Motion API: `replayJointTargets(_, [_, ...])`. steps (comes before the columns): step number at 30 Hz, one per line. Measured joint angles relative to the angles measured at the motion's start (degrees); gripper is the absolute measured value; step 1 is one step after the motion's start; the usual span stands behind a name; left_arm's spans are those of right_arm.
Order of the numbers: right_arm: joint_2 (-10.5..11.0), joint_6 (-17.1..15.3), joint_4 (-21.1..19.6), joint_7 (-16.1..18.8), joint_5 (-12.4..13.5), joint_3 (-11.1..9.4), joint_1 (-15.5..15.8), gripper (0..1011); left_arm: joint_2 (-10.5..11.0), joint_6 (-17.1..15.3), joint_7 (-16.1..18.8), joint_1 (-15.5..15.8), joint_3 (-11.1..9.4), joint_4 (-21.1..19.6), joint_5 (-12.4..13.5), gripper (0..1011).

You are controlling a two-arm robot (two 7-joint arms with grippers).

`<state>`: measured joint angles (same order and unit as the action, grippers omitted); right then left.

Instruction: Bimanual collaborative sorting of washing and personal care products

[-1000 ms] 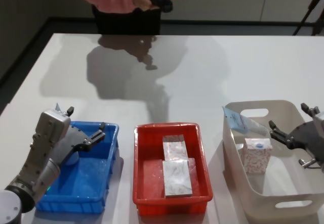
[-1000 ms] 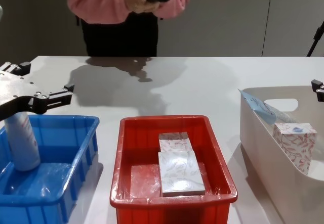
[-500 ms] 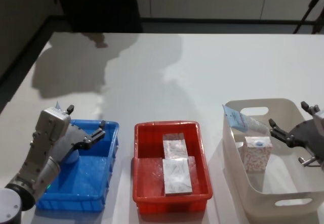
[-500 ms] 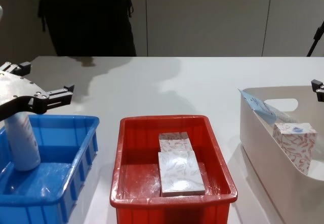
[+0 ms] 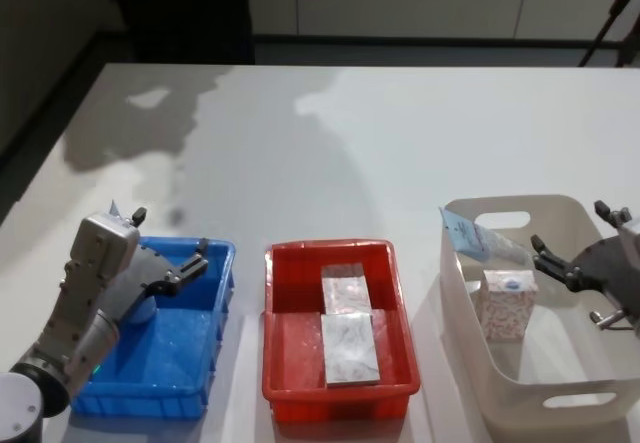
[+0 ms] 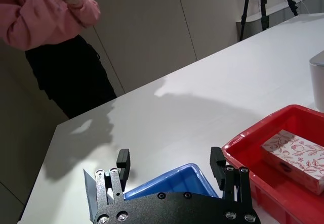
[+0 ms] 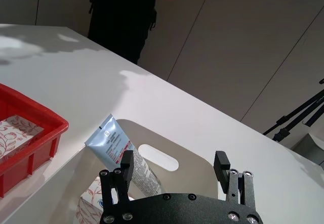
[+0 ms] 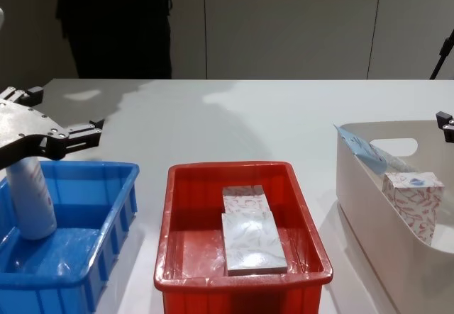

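A white bottle (image 8: 32, 200) stands upright in the blue crate (image 8: 106, 166) at the near left. Just above it my left gripper (image 5: 170, 231) hovers open, holding nothing. Two white boxes with leaf patterns lie flat in the red crate (image 5: 330, 250), one farther back (image 5: 345, 288) and one nearer (image 5: 349, 348). Inside the white handled tub (image 5: 500, 206) a pale blue tube (image 5: 470, 235) leans on the left wall. A red-patterned white box (image 5: 508, 305) stands there upright. My right gripper (image 5: 570, 225) hangs open over the tub's right side, apart from both.
The three containers stand in a row along the table's near edge. A broad stretch of bare white tabletop (image 5: 380, 143) lies beyond them. A tripod leg (image 5: 610, 23) stands past the far right corner.
The person beyond the table's far edge has stepped to the left, and the shadow on the table shifted with them. Both grippers and all products have stayed in place.
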<state>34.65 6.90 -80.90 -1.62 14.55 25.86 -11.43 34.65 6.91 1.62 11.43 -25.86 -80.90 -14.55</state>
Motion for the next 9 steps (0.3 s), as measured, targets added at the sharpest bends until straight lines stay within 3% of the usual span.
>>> replayJointTargets(9, [0.0, 0.0, 0.0, 0.0, 0.0, 0.0, 0.0, 1001, 0.0, 0.0, 0.0, 0.0, 0.0, 0.0, 0.0, 1002])
